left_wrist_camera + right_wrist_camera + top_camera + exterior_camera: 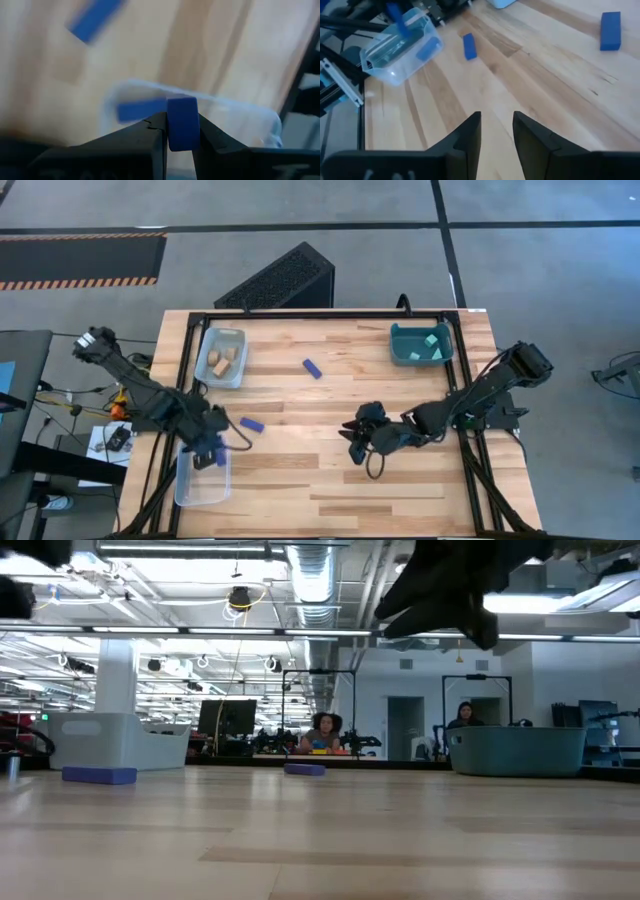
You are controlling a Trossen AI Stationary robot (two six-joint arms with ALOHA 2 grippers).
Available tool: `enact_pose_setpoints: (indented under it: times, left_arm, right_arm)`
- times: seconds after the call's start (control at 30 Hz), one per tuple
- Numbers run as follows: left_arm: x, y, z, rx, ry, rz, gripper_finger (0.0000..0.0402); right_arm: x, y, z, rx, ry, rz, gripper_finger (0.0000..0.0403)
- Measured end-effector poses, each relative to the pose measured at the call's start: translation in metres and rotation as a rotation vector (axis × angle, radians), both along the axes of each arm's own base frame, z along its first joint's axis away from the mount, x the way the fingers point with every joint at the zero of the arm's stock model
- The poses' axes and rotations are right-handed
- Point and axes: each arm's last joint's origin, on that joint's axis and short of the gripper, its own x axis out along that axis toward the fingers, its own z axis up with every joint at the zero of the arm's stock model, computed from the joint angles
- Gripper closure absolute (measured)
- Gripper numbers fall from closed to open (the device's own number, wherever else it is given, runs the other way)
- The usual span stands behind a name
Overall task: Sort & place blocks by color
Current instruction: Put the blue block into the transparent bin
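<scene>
Left gripper [182, 131]: clamped on a dark blue bar [182, 122], held over the clear bin [203, 475] at the table's left front edge; one more blue bar [140, 110] lies inside that bin. Right gripper [497, 131]: fingers parted with nothing between them, poised above bare wood near the middle of the table [400, 490]. Loose blue bar [251, 424]: flat on the table just beside the left gripper and the clear bin. Second loose blue bar [313, 368]: farther back, roughly mid-table, well apart from both grippers. Grey bin [222, 357], back left: holds pale tan blocks [224, 360], seemingly three, though the count is hard to confirm from above. Teal bin [420, 344], back right: holds light cyan cubes [431, 340]. Black perforated case [280, 280]: on the floor behind the table.
</scene>
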Motion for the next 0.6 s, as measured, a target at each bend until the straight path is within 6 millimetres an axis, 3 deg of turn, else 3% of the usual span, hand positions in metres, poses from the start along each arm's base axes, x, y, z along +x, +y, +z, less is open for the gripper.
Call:
enact_pose_setpoints:
  times: [0.2,0.43,0.6]
  left_arm:
    - [-0.014,-0.02,-0.023,-0.116,0.081,0.013,0.0374]
    - [-0.023,-0.031,-0.041,-0.168,0.097,0.061,0.0373]
    - [-0.024,-0.028,-0.047,-0.134,0.086,0.122,0.0322]
  right_arm:
    - [0.006,-0.006,-0.002,0.017,-0.003,0.009,0.027]
    - [0.012,-0.019,-0.002,0.014,0.016,0.037,0.027]
    - [0.015,-0.028,-0.001,0.036,0.012,0.033,0.0269]
